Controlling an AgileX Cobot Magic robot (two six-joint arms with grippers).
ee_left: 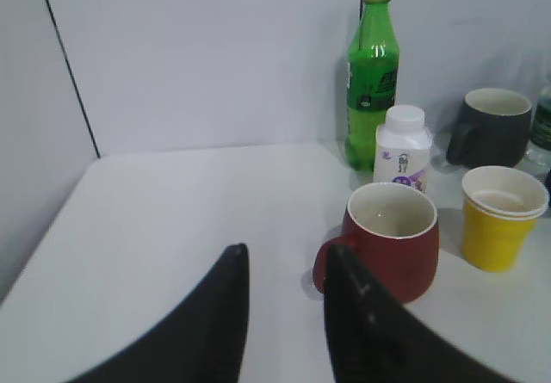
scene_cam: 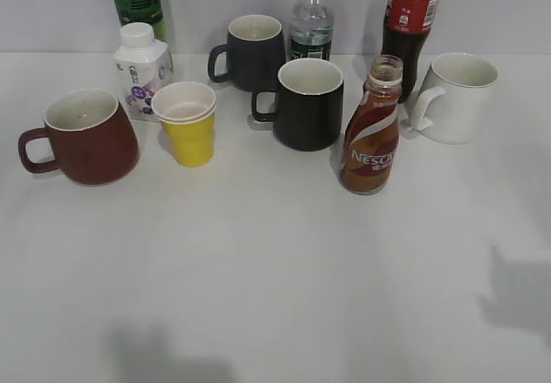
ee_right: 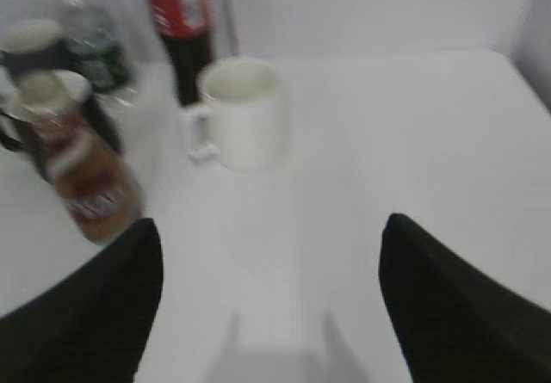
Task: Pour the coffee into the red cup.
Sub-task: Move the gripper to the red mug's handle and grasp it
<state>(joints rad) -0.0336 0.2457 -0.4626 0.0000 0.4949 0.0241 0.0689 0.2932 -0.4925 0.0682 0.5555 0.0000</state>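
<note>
The coffee bottle [scene_cam: 372, 133] stands uncapped right of centre on the table; it also shows blurred in the right wrist view [ee_right: 82, 163]. The red cup [scene_cam: 86, 135] stands at the left with its handle pointing left and looks empty; it also shows in the left wrist view [ee_left: 393, 238]. My left gripper [ee_left: 284, 262] is open and empty, with its right finger just before the cup's handle. My right gripper [ee_right: 271, 245] is wide open and empty, to the right of the coffee. Neither gripper shows in the exterior view.
A yellow paper cup [scene_cam: 188, 122], a white carton [scene_cam: 142, 69], a green bottle [scene_cam: 136, 0], two black mugs [scene_cam: 308, 103], a water bottle [scene_cam: 311, 17], a cola bottle [scene_cam: 411, 21] and a white mug [scene_cam: 456, 96] crowd the back of the table [scene_cam: 275, 262].
</note>
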